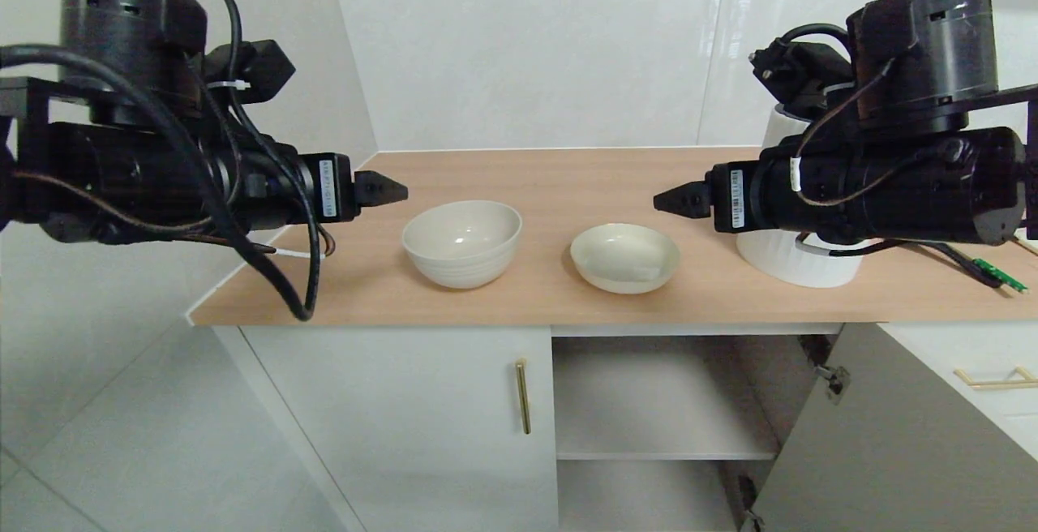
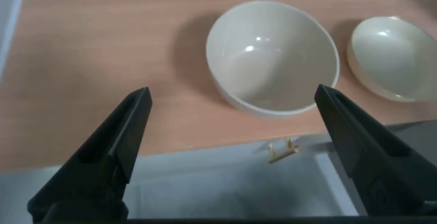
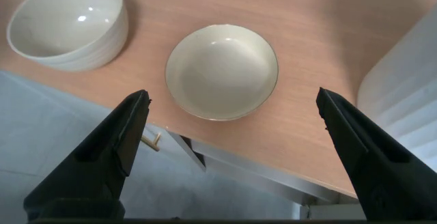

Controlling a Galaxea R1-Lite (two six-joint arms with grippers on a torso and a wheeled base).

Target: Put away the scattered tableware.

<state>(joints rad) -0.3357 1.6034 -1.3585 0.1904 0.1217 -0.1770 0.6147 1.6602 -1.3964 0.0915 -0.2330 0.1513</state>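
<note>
While the left pincer [image 1: 388, 190] and right pincer [image 1: 669, 199] hang wide and empty, bowl [image 1: 461, 242] and dish [image 1: 624, 256] sit mid-frame on the table [image 1: 568, 179].
Each should pinch one rim squarely, lifting level toward the cupboard [image 1: 661, 402] below.

No text can be read in any view. A white left label [image 1: 328, 186] is stuck on the casing behind the left gripper [image 1: 396, 190], and a right label [image 1: 736, 199] of the same kind is stuck behind the right gripper [image 1: 663, 201]. Dark print and bar-like lines are carried by both (too small for any letter or number to be made out). A narrow white tag [image 1: 795, 173] is seen just behind the right label, and its marks cannot be told either.
</note>
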